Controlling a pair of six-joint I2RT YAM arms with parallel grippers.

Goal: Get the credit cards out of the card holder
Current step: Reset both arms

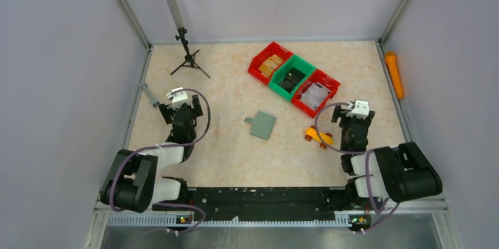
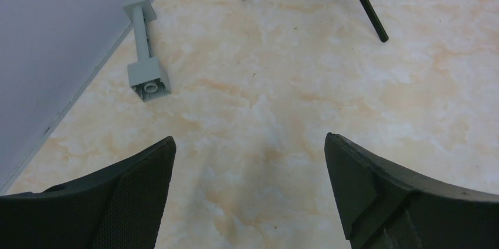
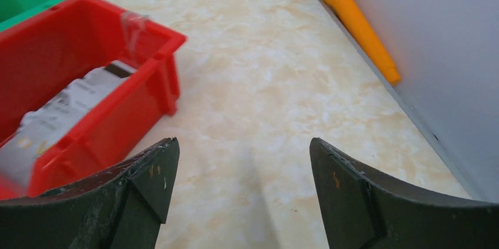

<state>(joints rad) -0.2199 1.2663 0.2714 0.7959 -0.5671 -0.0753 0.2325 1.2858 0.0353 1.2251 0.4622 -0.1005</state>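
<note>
The left arm (image 1: 154,163) and right arm (image 1: 385,169) sat folded back close to their bases. The left gripper (image 2: 249,146) and right gripper (image 3: 242,146) had jaws spread wide, gripping nothing.

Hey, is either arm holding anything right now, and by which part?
Nothing is held. The left gripper and the right gripper both show open, empty jaws; the card holder lies apart from both.
</note>
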